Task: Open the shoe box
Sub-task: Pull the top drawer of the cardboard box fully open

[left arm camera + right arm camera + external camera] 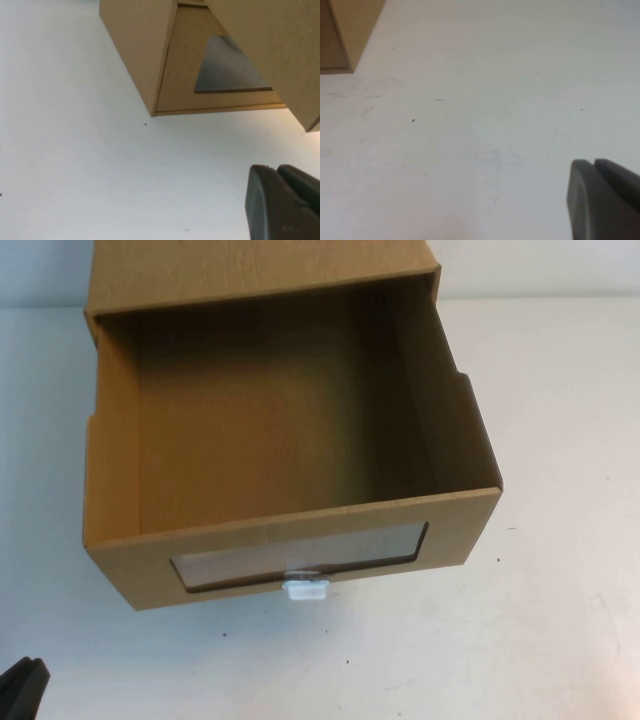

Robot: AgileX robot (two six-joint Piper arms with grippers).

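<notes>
On the desk (560, 620): one brown cardboard shoe box (290, 420) sat toward the far side. It was open, with its drawer (115, 490) standing well out of the sleeve (260, 270) toward the robot.
Drawer front: it faced the robot's side and carried a clear window (300, 555). A small white pull tab (305, 588) sat just under the window's lower edge.
Left claw (276, 172): it hung low over the white desk at the near left. It was off the drawer's front left corner, apart from the box and touching nothing. Its two dark fingers were clenched together with only a seam between them, and nothing was in them.
Right claw (594, 167): it was over bare desk on the right, well apart from the box. Only one corner of the box reached the edge of its own camera's picture. It was clenched tight on nothing.
Count: one shoe box, made of one sleeve and one drawer. One window, one pull tab, two claws.
Cut off: the sleeve ran past the top of the overhead picture, so its far end could not be seen. The rear of the drawer was hidden inside the sleeve.
Hard to make out: from overhead the left claw was only a dark wedge in the bottom left corner. The right claw lay outside that picture altogether. From each wrist only the finger ends showed. The window looked dull grey, and I could not tell what lay behind it.
</notes>
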